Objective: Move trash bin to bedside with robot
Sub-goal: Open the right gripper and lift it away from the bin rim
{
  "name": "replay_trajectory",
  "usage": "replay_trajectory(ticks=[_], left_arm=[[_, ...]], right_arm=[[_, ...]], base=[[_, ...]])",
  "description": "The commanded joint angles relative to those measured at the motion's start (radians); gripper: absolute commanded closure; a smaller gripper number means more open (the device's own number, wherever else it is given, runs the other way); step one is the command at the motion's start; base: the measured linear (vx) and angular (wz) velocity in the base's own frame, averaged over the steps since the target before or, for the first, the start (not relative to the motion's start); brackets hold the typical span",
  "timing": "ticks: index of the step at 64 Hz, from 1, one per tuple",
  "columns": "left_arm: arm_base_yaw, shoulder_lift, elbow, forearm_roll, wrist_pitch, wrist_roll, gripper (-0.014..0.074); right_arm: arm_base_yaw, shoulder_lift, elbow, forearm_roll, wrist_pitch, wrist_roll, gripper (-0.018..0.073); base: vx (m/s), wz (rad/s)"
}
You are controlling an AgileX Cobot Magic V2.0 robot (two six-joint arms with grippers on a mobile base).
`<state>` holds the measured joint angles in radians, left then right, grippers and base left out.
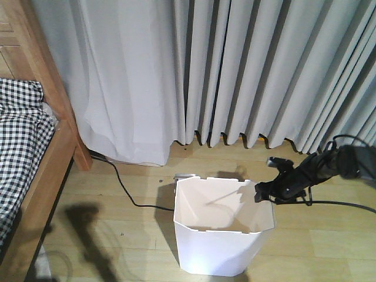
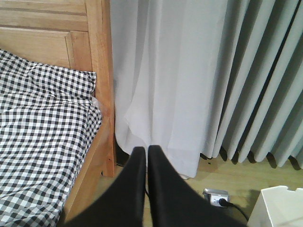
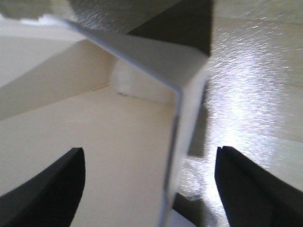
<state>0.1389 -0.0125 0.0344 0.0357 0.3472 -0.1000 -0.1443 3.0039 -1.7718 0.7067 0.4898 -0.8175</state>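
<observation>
The white trash bin (image 1: 223, 241) stands on the wooden floor in front of the curtains, to the right of the bed (image 1: 26, 147) with checked bedding. My right gripper (image 1: 262, 192) is at the bin's right rim. It is open in the right wrist view, where the right gripper (image 3: 150, 156) straddles the thin bin wall (image 3: 189, 113), one finger inside and one outside, without touching it. My left gripper (image 2: 146, 152) is shut on nothing and hangs in the air near the bed's wooden frame (image 2: 102, 71). A corner of the bin (image 2: 279, 208) shows at the lower right.
Grey curtains (image 1: 247, 70) hang to the floor behind the bin. A black cable (image 1: 126, 194) runs over the floor from the bed's corner to a floor socket (image 2: 216, 196) just behind the bin. Open floor lies between the bed and the bin.
</observation>
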Motion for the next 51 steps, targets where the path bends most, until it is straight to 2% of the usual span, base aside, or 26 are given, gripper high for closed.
replay_trajectory(ticks=[1,9,18,35,51], left_arm=[[-0.003,-0.014,0.003,-0.002,-0.066,-0.004,0.0603],[-0.003,-0.014,0.003,-0.002,-0.066,-0.004,0.0603],[-0.003,-0.014,0.003,-0.002,-0.066,-0.004,0.0603],[-0.003,-0.014,0.003,-0.002,-0.066,-0.004,0.0603],[-0.003,-0.014,0.003,-0.002,-0.066,-0.004,0.0603]], right_arm=[[-0.003,-0.134,0.104,0.017,-0.112,0.0,0.0013],[-0.003,-0.244,0.303,0.05,-0.258,-0.052,0.0013],[-0.003,-0.401,0.497,0.056,-0.263,-0.148,0.0013],[-0.003,-0.805,0.794,0.077,-0.304,-0.168,0.0013],[-0.003,-1.238,0.973,0.084,-0.313,-0.171,0.0013]], base=[[0.0,0.0],[0.0,0.0],[0.0,0.0],[0.0,0.0],[0.0,0.0]])
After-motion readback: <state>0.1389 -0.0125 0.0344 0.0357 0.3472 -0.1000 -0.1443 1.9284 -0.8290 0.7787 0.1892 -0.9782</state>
